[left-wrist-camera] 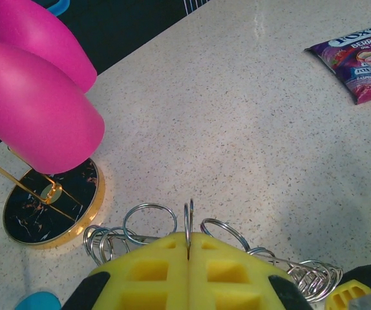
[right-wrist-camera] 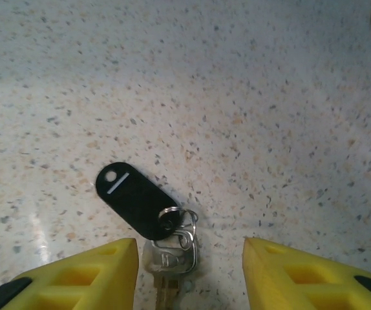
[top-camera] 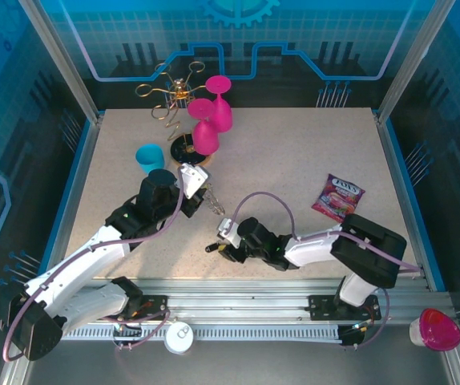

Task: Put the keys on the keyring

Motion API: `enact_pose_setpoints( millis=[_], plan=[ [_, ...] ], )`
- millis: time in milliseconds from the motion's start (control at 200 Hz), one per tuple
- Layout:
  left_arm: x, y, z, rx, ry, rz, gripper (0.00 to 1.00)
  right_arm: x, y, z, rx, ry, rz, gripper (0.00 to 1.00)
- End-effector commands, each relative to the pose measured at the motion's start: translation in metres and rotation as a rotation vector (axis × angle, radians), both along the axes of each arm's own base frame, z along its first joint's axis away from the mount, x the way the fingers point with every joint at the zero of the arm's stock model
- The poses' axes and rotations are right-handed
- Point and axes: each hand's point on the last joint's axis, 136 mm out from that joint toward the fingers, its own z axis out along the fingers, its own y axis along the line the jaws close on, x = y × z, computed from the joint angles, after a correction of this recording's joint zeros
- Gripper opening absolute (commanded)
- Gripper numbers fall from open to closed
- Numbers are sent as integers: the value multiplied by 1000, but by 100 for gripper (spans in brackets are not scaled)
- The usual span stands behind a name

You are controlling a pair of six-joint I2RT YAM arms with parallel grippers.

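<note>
keys (right-wrist-camera: 148,216) lie flat on the speckled table (right-wrist-camera: 250,97), a black oval tag angled up to the left with a short silvery blade and small split rings bunched at its lower end. from my right wrist camera the right gripper (right-wrist-camera: 189,258) stands open over them, one yellow finger (right-wrist-camera: 82,278) on each side and the blade in the gap between; i see neither finger touching the bunch. from overhead the keys (top-camera: 212,248) sit near the front edge of the table, just at the tip of the right gripper (top-camera: 223,241).

the keyring (left-wrist-camera: 150,223) is with the left gripper (left-wrist-camera: 189,248): its yellow fingers are pressed together with one silvery loop standing upright, pinched in the seam, and more loops fan out to either side in front of the fingers. overhead, the left gripper (top-camera: 196,180) sits left of centre with the loops (top-camera: 211,198) trailing down towards the table; i cannot tell if they rest on it.

beyond the keyring stand two pink goblets (left-wrist-camera: 37,116) over a round black base with a gold rim (left-wrist-camera: 40,219). a teal cup (top-camera: 150,156) is near the left arm, and a purple sweets packet (top-camera: 338,196) lies well apart on the right.
</note>
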Motion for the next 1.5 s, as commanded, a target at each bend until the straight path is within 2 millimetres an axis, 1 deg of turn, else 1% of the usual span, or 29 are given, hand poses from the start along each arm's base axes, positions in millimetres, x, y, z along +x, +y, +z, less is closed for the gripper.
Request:
enact_pose_setpoints(
  millis=[0,140,270,330,460,625,791,926,1001,1106,1146,1156,1191,1266,1381,1496],
  plan=[
    [4,3,9,-35,-23,31,0,12,13,3,76,27,-37,45],
    [4,4,10,-28,-25,31,0,17,15,-6,82,52,-46,41],
    [4,4,9,-24,-26,26,0,18,21,-6,110,60,-19,33],
    [4,3,9,-24,-26,27,0,20,21,-6,118,64,-23,30],
    [5,3,9,-23,-27,25,0,24,19,-4,136,71,-20,16],
    [6,3,9,-20,-28,25,0,21,15,2,175,93,11,0],
    [6,2,7,-12,-29,21,0,10,1,13,211,121,49,0],
    [6,2,8,-9,-36,13,0,-2,-22,18,180,141,48,0],
    [6,0,6,-7,-37,6,0,-7,-39,15,127,153,10,0],
    [7,-2,5,-9,-35,-1,0,-11,-65,7,62,197,-70,0],
    [7,-3,4,-10,-32,-4,0,-11,-71,6,53,214,-95,0],
    [7,-3,3,-10,-31,-5,0,-14,-75,1,34,232,-103,0],
    [8,-4,2,-9,-29,-7,0,-16,-80,-2,14,258,-118,0],
    [9,-5,1,-9,-25,-10,0,-20,-86,-6,-3,299,-137,0],
    [10,-7,1,-9,-23,-16,0,-22,-87,-9,-7,339,-146,0],
    [11,-8,0,-10,-20,-19,0,-18,-88,-10,5,373,-169,0]
  ],
)
